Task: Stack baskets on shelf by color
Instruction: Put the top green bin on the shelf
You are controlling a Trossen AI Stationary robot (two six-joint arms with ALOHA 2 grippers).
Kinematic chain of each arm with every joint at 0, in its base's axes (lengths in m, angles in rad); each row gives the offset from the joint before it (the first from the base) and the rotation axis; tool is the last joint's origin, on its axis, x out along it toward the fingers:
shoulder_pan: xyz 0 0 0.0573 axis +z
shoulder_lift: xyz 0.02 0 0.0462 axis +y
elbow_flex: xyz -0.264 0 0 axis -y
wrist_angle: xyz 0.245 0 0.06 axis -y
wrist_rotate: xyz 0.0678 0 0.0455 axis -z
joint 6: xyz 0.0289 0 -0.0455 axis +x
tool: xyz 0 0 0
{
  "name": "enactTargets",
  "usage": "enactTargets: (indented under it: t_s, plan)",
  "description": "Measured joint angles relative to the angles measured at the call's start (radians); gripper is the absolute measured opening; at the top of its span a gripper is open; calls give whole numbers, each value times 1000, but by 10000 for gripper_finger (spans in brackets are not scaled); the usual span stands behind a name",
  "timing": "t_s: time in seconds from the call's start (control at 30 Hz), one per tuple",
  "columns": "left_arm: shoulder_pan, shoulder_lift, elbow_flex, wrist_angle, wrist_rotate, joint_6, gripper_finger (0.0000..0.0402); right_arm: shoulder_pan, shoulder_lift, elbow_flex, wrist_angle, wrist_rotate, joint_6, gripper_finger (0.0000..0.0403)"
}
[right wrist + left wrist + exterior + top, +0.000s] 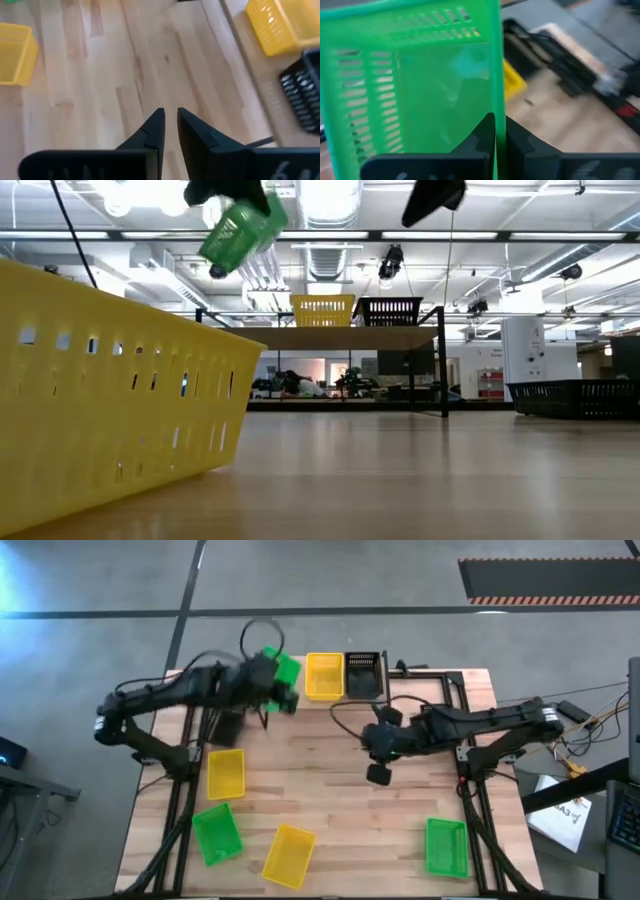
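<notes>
Above the shelf's (420,675) left end, we are seeing the left gripper (495,145) clenching a green basket's (283,670) wall, holding it aloft. Our right gripper (170,127) is hanging over bare table (330,780), fingers slightly parted, gripping nothing. Little writing is readable.

Two dark arms, matte black housings w/ pale joint ends.

Left arm (165,700): black segmented links, pale grey cap at shoulder joint nr left edge of tabletop, thin black cable looping above wrist. Right arm (480,725): same black build, grey cap at shoulder nr right edge, black cable curving off wrist. Left gripper (495,145) & right gripper (169,131): two tapered black wedge fingers each, on a flat black crossbar w/ faint pale markings.
</notes>
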Motion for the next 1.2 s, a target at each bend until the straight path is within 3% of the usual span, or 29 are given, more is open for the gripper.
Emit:
enactTargets:
  t_s: [0.17,0.33,0.67,0.9,1.2]
  plan:
    - [204,142,83,-30,100,-27,0,38,-91,-121,42,6,97,31]
    - [303,290,184,-96,173,-80,0,73,-158,-200,56,24,150,28]
    - [325,479,361,-323,197,-209,0,95,-248,-297,85,33,136,27]
    - [345,521,366,-323,284,-267,0,97,-325,-370,115,31,117,27]
    - [346,534,364,-283,291,-313,17,97,-448,-418,123,24,111,27]
